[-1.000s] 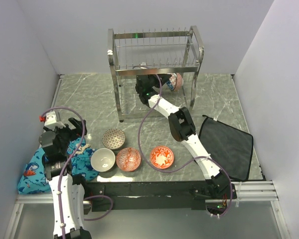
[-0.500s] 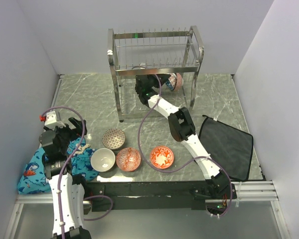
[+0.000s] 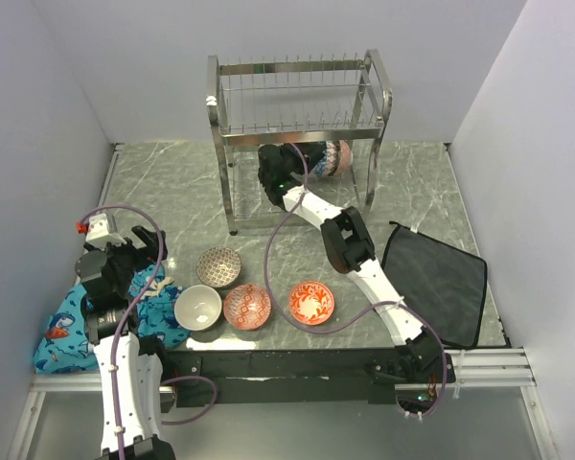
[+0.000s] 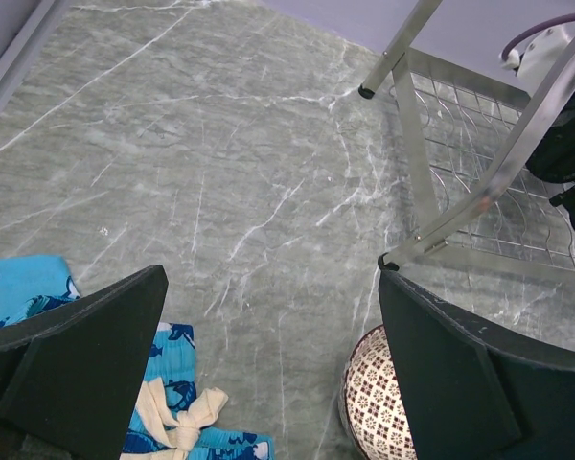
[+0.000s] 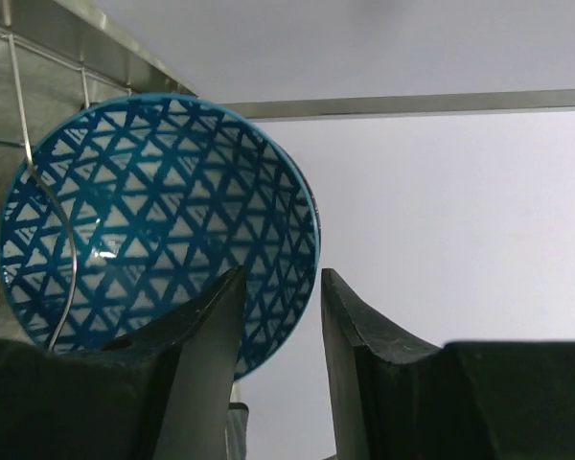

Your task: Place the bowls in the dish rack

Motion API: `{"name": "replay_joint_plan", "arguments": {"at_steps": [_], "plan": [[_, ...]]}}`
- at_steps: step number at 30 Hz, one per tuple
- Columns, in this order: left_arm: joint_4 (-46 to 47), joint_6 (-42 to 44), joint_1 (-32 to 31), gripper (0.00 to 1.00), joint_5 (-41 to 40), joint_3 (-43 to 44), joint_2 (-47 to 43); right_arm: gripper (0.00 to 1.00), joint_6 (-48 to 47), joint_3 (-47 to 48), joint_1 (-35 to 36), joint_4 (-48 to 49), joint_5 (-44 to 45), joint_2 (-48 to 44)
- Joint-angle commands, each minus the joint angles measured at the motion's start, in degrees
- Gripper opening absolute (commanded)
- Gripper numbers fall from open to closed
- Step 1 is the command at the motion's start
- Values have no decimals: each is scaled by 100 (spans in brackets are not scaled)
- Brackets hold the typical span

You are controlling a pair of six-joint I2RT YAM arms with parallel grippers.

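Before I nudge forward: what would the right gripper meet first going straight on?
Likely the blue bowl: its rim stands right ahead of the right gripper, partly between the fingers; depth is unclear.

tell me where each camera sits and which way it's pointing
Top external: above and behind the bases, looking down on the table and dish rack; both arms show.
Left wrist: on the left arm, facing across the table toward the rack's foot; open left pincer frames it.
Right wrist: inside the rack, looking sideways at the blue bowl; the right pincer shows, fingers apart.
Shared: top and left wrist both show the brown-patterned bowl.
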Motion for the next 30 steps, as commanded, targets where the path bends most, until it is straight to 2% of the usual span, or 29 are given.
{"name": "replay_joint_plan", "arguments": {"at_steps": [1, 11, 16, 17, 20, 21, 24, 28, 30], "plan": [[243, -54, 21, 99, 107, -4, -2, 46, 144, -197, 103, 212, -46, -335], [217, -55, 12, 99, 134, 31, 15, 48, 125, -672, 305, 477, -29, -985], [173, -37, 3, 99, 90, 66, 15, 50, 362, -1233, 349, 381, 112, -1442], [155, -46, 3, 99, 55, 66, 15, 61, 485, -1687, 358, 319, 112, -1756], [129, -46, 12, 99, 11, 101, 7, 85, 1274, -2794, 463, -101, -55, -2564], [120, -37, 12, 99, 20, 110, -2, 89, 1895, -3043, 499, -686, -125, -2759], [85, -28, 3, 99, -16, 128, 6, 91, 2864, -3948, 639, -1560, -354, -3331], [41, 7, 12, 100, -51, 154, -2, 91, 3052, -5144, 833, -1229, -380, -3824], [-3, 16, 3, 99, -86, 172, 15, 91, 3454, -5523, 929, -1472, -345, -4000]]}}
